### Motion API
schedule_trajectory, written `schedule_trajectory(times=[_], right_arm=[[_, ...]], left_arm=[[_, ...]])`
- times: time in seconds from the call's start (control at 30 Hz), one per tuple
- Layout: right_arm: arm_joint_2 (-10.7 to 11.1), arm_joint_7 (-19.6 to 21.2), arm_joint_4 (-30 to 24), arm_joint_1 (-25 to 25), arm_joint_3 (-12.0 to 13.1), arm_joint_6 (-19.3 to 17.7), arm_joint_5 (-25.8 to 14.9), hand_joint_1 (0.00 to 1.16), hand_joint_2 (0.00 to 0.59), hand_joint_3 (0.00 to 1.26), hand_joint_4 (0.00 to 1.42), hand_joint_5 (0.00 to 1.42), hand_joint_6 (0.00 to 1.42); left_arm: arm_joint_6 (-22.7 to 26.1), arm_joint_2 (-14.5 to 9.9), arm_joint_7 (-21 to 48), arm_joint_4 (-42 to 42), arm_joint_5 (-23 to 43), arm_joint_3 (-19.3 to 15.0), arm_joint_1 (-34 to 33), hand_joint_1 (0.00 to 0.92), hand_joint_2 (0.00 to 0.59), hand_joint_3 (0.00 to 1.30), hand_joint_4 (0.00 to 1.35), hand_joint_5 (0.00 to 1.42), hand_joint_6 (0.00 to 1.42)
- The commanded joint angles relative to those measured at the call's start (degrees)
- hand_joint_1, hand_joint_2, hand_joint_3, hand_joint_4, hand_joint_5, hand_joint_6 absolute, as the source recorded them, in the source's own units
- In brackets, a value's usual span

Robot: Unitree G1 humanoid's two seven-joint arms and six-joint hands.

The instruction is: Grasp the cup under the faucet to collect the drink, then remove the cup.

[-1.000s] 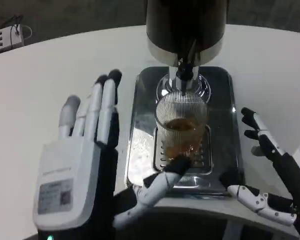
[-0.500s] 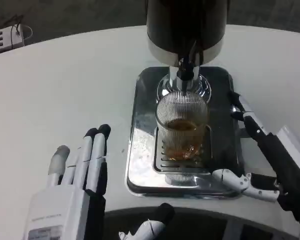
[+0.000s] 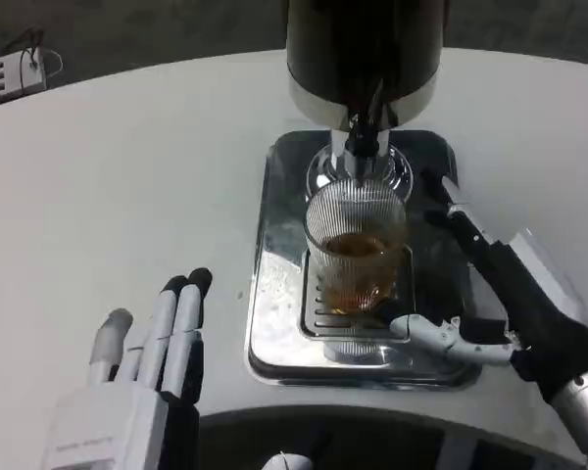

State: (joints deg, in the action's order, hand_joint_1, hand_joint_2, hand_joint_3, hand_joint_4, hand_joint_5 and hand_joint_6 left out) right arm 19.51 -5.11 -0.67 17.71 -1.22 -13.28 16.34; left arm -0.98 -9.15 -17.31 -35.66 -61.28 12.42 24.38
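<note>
No legible text or markings.

ribbed clear glass cup (image 3: 357, 240) on glossy metal tray (image 3: 274, 323).

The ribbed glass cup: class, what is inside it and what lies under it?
Inside the cup, amber drink fills the lower part. Under it sits the slotted drip grate of the metal tray; the grate directly beneath is covered.

Cup under the faucet, my hands either side

The cup (image 3: 357, 245) stands on the tray (image 3: 274, 294) beneath the faucet (image 3: 363, 137); my right hand (image 3: 500, 304) lies just right of it, my left hand (image 3: 137, 392) well left, above the table (image 3: 127, 176).
</note>
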Motion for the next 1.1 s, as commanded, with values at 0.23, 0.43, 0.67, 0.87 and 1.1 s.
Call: schedule_trajectory(times=[0.23,0.43,0.67,0.87,1.1], right_arm=[[-2.0,-0.6,3.3,2.5,-2.9,-1.7,-0.7,0.73,0.174,0.00,0.03,0.11,0.23],[-3.5,0.0,6.5,5.5,-3.0,-1.9,-1.4,0.74,0.177,0.00,0.03,0.11,0.24],[-4.8,0.5,9.7,8.4,-2.7,-1.7,-1.8,0.70,0.171,0.00,0.03,0.11,0.23],[-5.9,1.2,11.6,9.9,-2.7,-1.8,-2.0,0.64,0.147,0.00,0.03,0.11,0.23],[-6.7,1.5,14.3,11.1,-2.8,-1.7,-2.4,0.63,0.147,0.00,0.03,0.11,0.23]], left_arm=[[-0.7,-0.4,1.1,-2.4,0.3,-1.1,2.4,0.000,0.117,0.00,0.00,0.12,0.00],[-0.7,-0.1,1.5,-3.1,0.3,-1.8,3.6,0.000,0.119,0.00,0.00,0.12,0.00],[-0.7,0.2,2.1,-3.8,0.3,-2.4,4.1,0.000,0.120,0.00,0.00,0.12,0.00],[-0.7,0.4,2.5,-3.7,0.7,-2.9,3.7,0.000,0.120,0.01,0.00,0.13,0.00],[-0.3,0.8,3.1,-3.8,0.6,-3.3,3.4,0.000,0.120,0.03,0.00,0.14,0.00]])
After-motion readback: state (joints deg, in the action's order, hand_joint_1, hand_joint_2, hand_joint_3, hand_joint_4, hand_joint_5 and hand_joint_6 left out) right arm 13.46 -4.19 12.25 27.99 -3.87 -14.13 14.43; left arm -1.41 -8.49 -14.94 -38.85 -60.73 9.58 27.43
